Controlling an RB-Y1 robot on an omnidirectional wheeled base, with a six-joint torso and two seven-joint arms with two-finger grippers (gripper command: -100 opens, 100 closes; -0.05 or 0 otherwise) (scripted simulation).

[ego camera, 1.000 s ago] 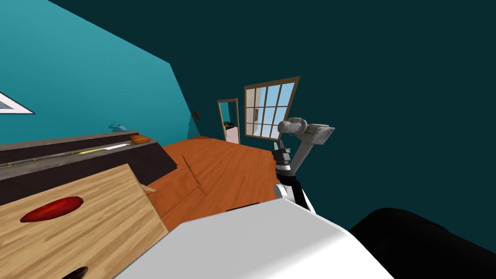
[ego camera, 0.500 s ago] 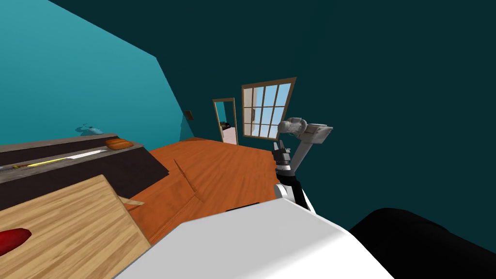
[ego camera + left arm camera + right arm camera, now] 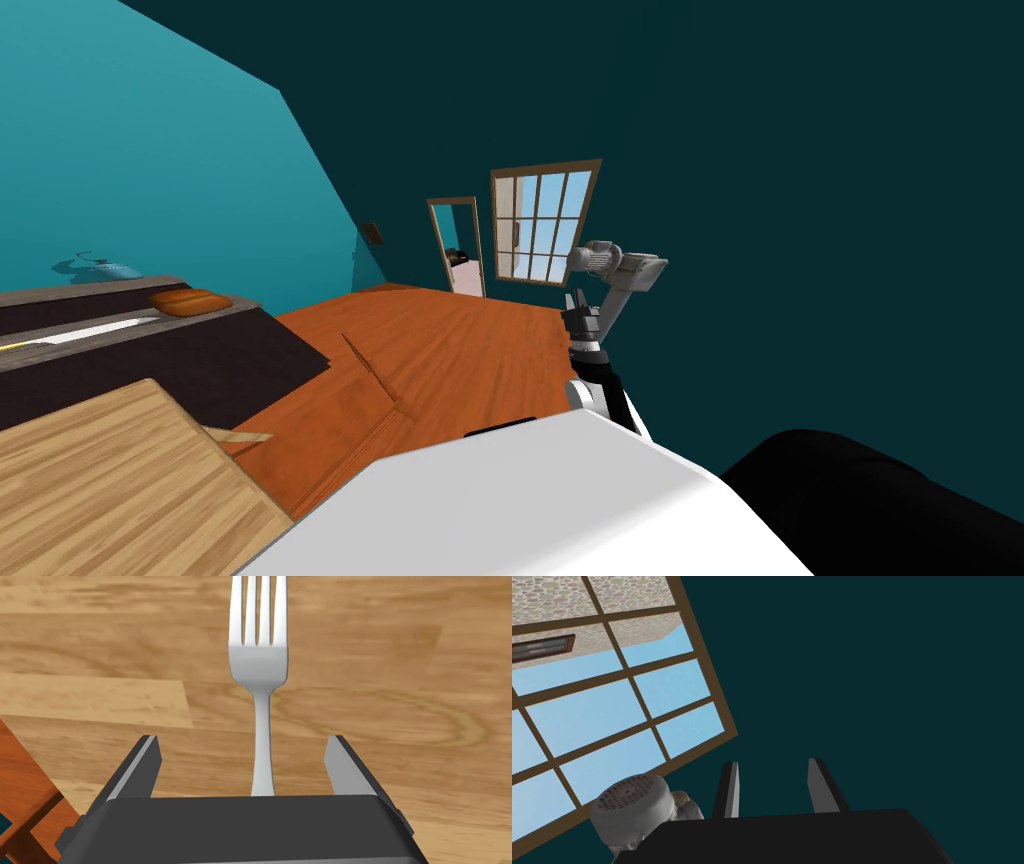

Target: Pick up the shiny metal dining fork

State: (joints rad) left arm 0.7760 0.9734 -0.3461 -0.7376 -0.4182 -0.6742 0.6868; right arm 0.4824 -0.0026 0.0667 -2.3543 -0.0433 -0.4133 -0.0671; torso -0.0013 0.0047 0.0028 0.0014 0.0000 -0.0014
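— Where are we taking hold of the fork [image 3: 258, 666]?
— It's lying flat on the wooden table [image 3: 90, 641], its handle between the spread fingers of our left gripper [image 3: 243, 740]. We're judging it light, stiff and slippery, so we're aiming mid-handle; our right gripper [image 3: 774, 762] is idling, fingers parted

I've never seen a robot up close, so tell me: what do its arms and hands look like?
The left hand and right hand are each a dark boxy block with two thin, flat, light grey fingers like blades. The right arm is light grey with a rounded cylindrical joint, a dark wrist and a white-and-black segment near the body.
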